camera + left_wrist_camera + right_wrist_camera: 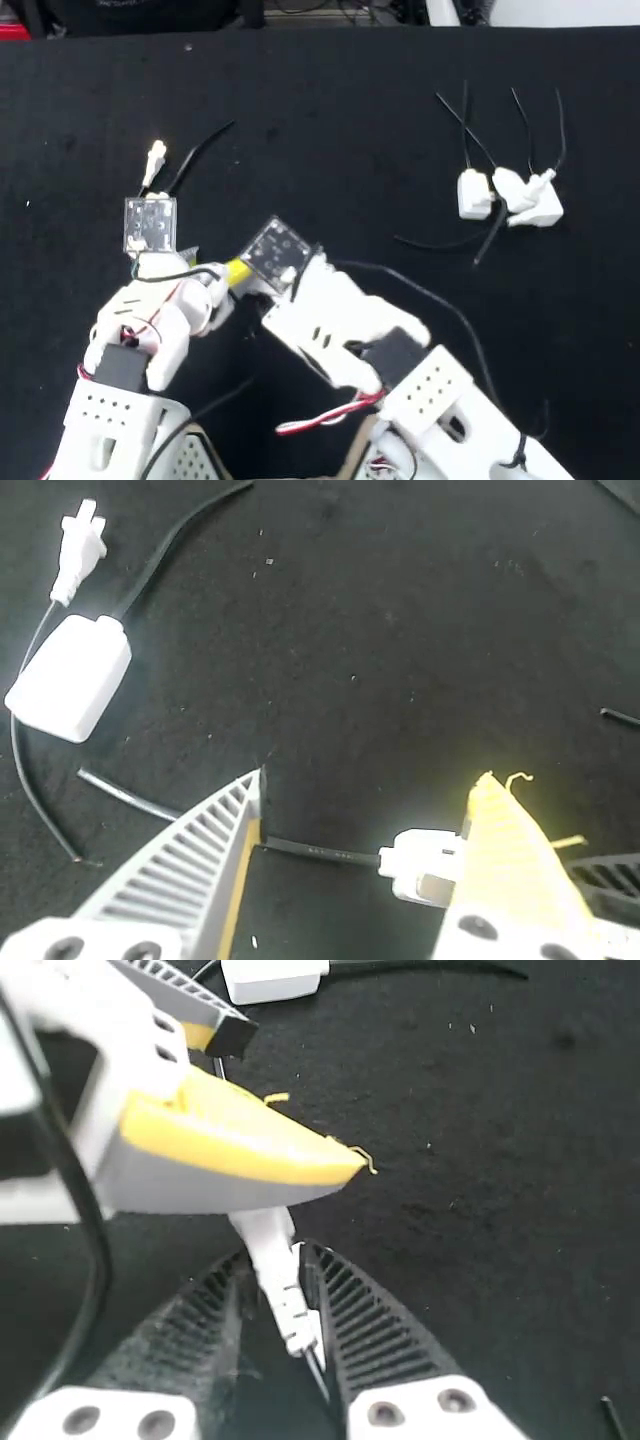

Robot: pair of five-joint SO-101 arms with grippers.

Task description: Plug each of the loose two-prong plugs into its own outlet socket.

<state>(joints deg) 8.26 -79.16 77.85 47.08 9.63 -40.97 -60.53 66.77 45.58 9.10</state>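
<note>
The right gripper [277, 1255] clenches a white plug [280, 1295] by its body, well above the tabletop [330, 100] around mid-table, left of centre. The left gripper [370, 780] stands spread around the same plug, its yellow finger [510, 850] touching it and grasping nothing. A second plug [78, 550] lies loose toward the left edge, prongs bare, beside a white socket [68, 677]. A cluster [510, 195] of white parts and black cords sits near the right edge; whether any there is mated cannot be told. By this showing, at least two plugs remain to be seated.
</note>
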